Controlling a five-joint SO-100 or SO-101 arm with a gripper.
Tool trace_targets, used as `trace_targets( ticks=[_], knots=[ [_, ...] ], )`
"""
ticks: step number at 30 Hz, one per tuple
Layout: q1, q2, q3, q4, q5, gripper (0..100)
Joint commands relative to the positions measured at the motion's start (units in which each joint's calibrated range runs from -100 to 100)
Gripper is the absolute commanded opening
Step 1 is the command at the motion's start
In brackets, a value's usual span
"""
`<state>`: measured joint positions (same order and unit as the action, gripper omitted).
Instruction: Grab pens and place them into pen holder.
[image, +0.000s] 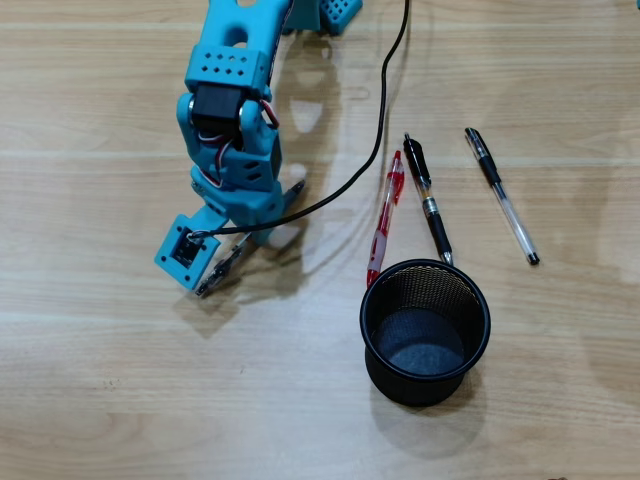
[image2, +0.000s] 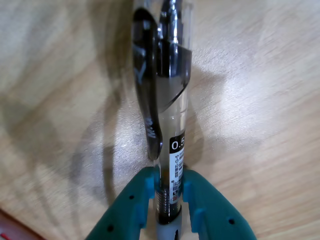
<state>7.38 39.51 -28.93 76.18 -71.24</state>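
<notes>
End effector (image2: 169, 200) pinching a clear pen (image2: 167, 115) w/ black clip, lower centre of wrist view. Light, stiff, slick barrel; a grip nearer the middle looks safer. Mesh pen holder (image: 425, 285) lower right overhead; red pen (image: 384, 218) & two more just above it on table (image: 100, 400).

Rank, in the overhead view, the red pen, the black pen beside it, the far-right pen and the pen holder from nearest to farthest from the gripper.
From the gripper, which is shut on a pen:
1. Red pen, just right of the arm.
2. Pen holder, lower right, and black pen beside the red one: too close to call.
3. Far-right pen, rightmost.
</notes>
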Motion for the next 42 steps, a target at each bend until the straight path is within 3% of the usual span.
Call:
trace_targets(
  ticks=[1,13,26,42],
  knots=[
    [0.3,-9.7,-0.7,-0.9,-0.3,2],
    [-3.4,-28.3,-0.7,-2.5,-0.3,2],
    [-13.6,-30.6,0.1,-29.2,5.4,2],
    [-25.0,-20.1,0.1,-55.5,11.9,2]
  ],
)
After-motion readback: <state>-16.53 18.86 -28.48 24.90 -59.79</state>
